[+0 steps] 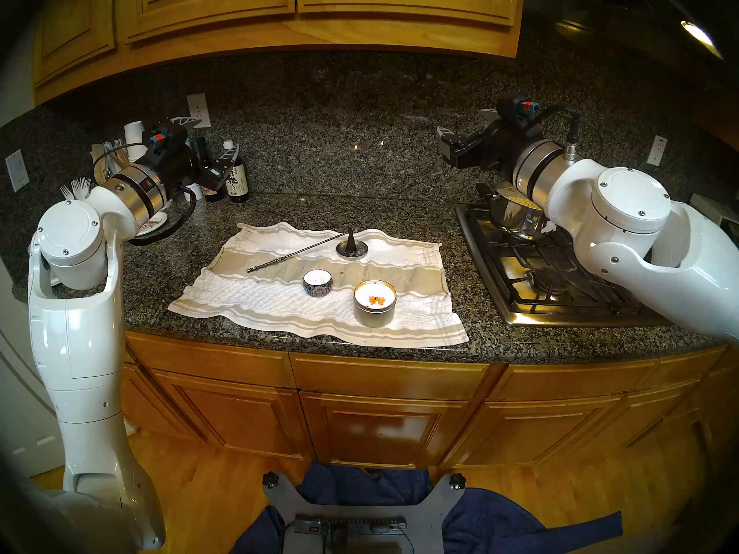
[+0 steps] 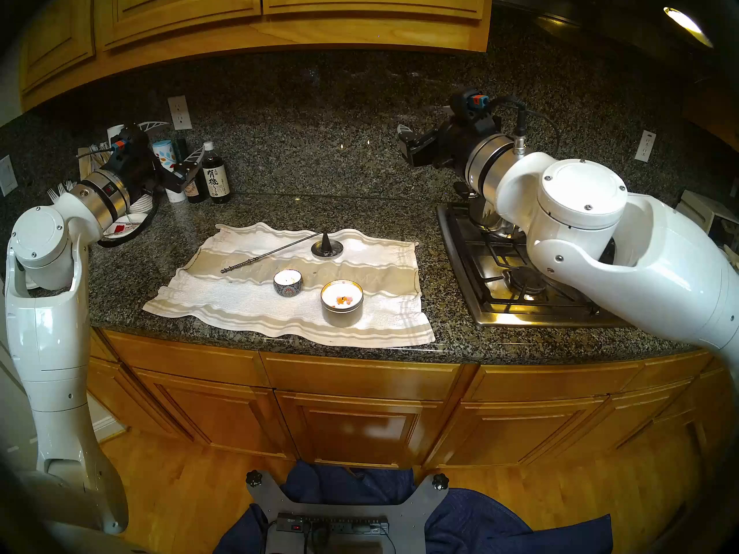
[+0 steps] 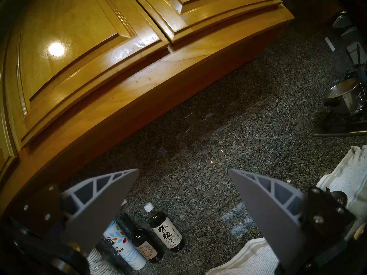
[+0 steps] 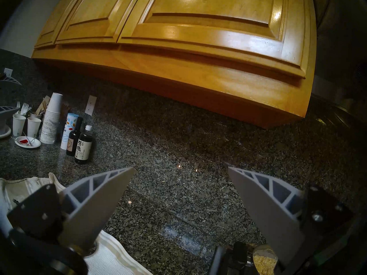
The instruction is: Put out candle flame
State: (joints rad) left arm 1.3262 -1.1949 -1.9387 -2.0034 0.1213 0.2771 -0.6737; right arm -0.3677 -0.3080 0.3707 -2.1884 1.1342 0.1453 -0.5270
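Note:
A small patterned candle bowl (image 1: 317, 282) and a larger tin candle (image 1: 374, 302) stand on a white striped towel (image 1: 280, 305). Both show small flames. A black candle snuffer (image 1: 296, 254) lies on the towel behind them, its cone resting on a round black dish (image 1: 352, 248). My left gripper (image 1: 210, 138) is open and empty, raised at the far left by the bottles. My right gripper (image 1: 467, 122) is open and empty, raised at the far right above the stove's back corner. Both wrist views (image 3: 184, 169) (image 4: 182, 167) show the granite backsplash between spread fingers.
Dark bottles (image 1: 238, 181), a salt canister (image 3: 125, 246), stacked paper cups (image 4: 52, 117) and a plate (image 4: 27, 142) crowd the back left. A gas stove (image 1: 540, 293) with a steel pot (image 1: 516, 217) sits at the right. Wooden cabinets (image 1: 280, 13) hang overhead.

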